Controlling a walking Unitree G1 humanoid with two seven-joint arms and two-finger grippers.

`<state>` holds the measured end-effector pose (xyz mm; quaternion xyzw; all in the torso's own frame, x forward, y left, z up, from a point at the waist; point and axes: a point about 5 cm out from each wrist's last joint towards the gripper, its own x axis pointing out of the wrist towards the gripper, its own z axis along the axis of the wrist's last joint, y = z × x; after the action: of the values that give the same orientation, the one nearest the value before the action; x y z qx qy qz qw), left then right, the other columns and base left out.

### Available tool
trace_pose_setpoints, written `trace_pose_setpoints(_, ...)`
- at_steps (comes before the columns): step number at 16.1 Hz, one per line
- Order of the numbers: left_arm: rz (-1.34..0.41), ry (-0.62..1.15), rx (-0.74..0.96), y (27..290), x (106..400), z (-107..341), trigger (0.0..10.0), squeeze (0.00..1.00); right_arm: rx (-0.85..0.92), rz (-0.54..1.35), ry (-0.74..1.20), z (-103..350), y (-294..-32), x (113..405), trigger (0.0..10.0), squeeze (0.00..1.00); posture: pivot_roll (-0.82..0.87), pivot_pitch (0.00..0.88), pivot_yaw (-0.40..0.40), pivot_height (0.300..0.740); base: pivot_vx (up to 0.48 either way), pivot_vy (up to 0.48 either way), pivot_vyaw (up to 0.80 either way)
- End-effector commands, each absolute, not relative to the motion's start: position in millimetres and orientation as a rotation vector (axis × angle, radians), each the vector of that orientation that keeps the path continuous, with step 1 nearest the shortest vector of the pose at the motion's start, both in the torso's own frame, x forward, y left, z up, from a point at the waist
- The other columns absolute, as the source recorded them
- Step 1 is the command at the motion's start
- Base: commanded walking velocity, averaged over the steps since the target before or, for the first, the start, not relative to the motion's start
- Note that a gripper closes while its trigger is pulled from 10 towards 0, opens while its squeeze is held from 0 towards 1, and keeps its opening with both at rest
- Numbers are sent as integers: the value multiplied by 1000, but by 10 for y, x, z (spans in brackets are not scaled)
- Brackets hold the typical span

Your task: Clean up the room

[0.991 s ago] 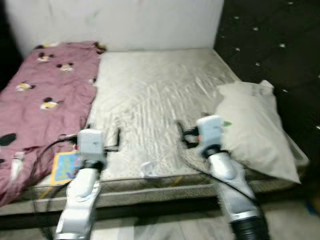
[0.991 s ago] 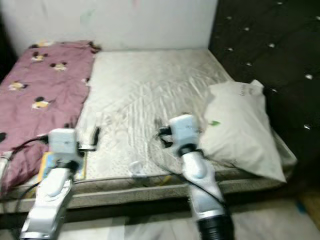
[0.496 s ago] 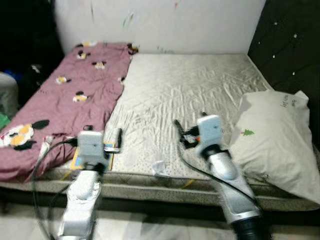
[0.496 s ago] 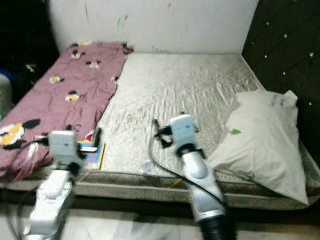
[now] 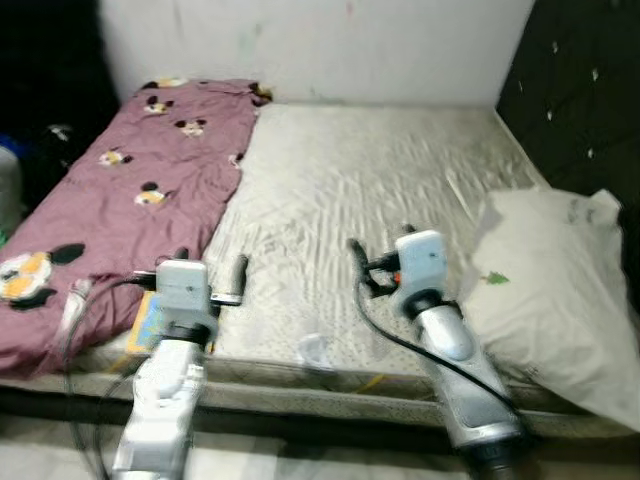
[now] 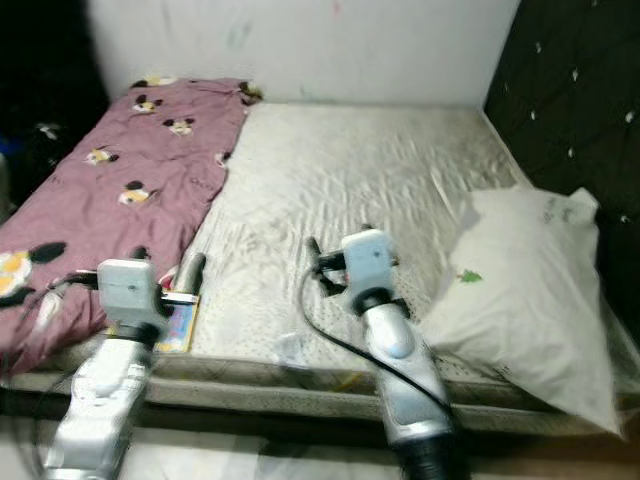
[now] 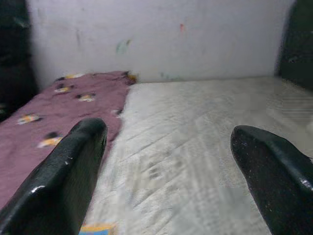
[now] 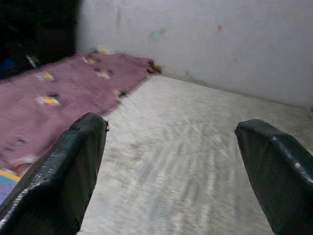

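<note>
Facing a bare grey-white quilted mattress with both arms raised over its near edge. Left pincer spread wide, gripping nothing, at 7 o'clock in the head views. Right pincer likewise spread wide and empty, near centre, just toward 5 o'clock.

Clutter candidates: crumpled mauve cartoon-print blanket covering the 9 to 10 o'clock side of the mattress; off-white pillow with small green tree mark slumped at 3 to 4 o'clock, hanging over the mattress corner; flat blue-and-yellow picture book at 7 o'clock, just beside the blanket hem and close under the left pincer; small clear crumpled wrapper at 6 o'clock on the near edge, between the two arms. Black tufted headboard at 2 o'clock.

Judged step: approach, target not yet picked.

Risks: views blurred, so depth misjudged and pincer landing short. Thin book lying flat on a soft mattress, likely to slide or be pressed down rather than pinched. Black cable looping off right wrist, could snag the wrapper. Wrapper light and could be knocked off the edge. Pillow overhanging, likely to slip to the floor if bumped.
</note>
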<state>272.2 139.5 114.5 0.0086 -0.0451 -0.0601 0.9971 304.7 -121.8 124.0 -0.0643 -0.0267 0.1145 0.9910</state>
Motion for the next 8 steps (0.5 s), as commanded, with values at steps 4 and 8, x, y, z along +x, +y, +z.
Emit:
trace_pose_setpoints(4, -93, -87, 26, 1518, 2722, 1152, 10000, 0, -104, 260, -76, 1295, -1098, 3066, 10000, 0, -49, 0, -9, 740, 367, 0, 0)
trace_pose_setpoints(8, -54, -85, 41, 1523, 2739, 1150, 10000, 0, -106, 263, -76, 1281, -1095, 3055, 10000, 0, -51, 0, -11, 740, 132, 0, 0)
